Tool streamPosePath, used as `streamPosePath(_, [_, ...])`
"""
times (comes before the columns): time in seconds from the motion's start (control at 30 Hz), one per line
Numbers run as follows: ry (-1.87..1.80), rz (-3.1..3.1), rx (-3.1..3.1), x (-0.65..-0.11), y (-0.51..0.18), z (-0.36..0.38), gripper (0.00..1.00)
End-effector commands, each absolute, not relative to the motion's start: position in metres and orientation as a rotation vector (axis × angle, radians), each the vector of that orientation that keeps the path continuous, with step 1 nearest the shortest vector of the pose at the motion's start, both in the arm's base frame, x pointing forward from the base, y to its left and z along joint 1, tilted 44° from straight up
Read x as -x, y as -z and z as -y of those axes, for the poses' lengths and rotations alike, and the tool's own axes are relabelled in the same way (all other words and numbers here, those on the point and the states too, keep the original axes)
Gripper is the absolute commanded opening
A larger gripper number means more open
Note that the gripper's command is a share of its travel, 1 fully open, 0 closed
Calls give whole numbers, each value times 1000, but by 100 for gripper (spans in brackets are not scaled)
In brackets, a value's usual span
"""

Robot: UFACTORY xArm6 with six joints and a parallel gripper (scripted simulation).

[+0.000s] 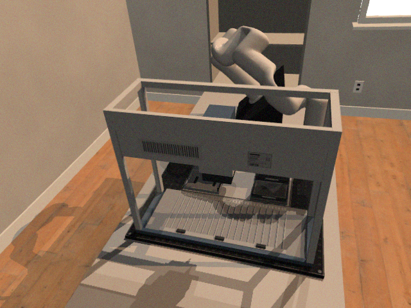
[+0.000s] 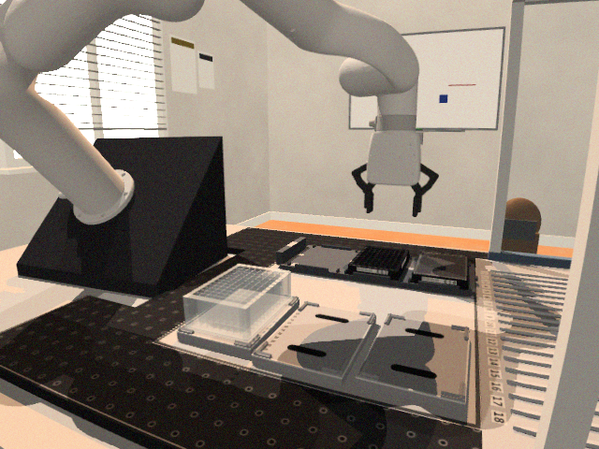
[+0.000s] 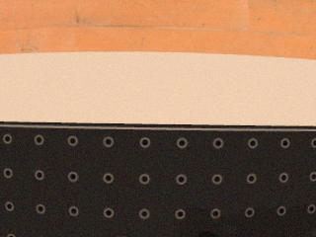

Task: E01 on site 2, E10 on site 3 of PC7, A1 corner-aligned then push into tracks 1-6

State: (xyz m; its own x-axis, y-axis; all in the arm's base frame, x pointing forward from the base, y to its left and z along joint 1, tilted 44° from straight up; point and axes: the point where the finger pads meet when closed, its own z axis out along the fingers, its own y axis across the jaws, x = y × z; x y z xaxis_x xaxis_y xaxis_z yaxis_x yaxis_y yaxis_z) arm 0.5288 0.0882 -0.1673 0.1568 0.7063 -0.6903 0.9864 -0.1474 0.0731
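In the exterior view's upper right, the gripper (image 2: 391, 212) is hovering, released. The wrist view is showing 0 plates.

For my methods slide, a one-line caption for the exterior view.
Open xArm Gripper above the two plates on carrier PC7; E07 sits in nest S1.

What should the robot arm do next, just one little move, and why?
I'd bring the open black-fingered gripper over beside the long dark carrier's upright handle, ready to push: the black gridded plate and dark-topped plate look loaded, yet the carrier lies outside the rails.
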Motion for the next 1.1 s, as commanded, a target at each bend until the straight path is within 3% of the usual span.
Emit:
streamPosePath(0.0, [695,-1605,-1918,-531,164,-92,100])
streamPosePath(1.07, [695,-1605,-1918,-532,135,-120,100])
